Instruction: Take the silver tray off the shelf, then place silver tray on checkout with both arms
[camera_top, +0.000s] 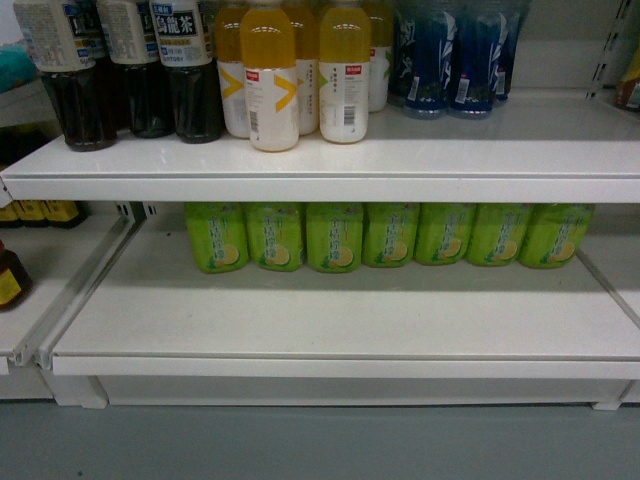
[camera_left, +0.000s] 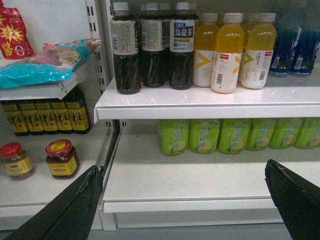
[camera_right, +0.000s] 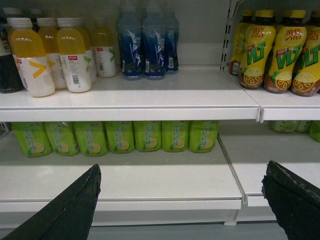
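The silver tray is out of view in every view, and so is the checkout. The shelf (camera_top: 340, 320) is a white board, bare at the front, with a row of green bottles (camera_top: 385, 235) along its back. My left gripper (camera_left: 182, 167) is open, its black fingers (camera_left: 80, 200) wide apart, held in front of the lower shelf (camera_left: 200, 180) with nothing between them. My right gripper (camera_right: 182, 166) is also open and empty, facing the same lower shelf (camera_right: 150, 180). Neither gripper shows in the head view.
The upper shelf (camera_top: 400, 150) carries dark tea bottles (camera_top: 130, 70), orange juice bottles (camera_top: 300, 75) and blue bottles (camera_top: 455, 60). Jars (camera_left: 62, 159) stand on the neighbouring left bay, yellow lemon-drink bottles (camera_right: 280, 50) on the right bay. Grey floor (camera_top: 320, 445) lies below.
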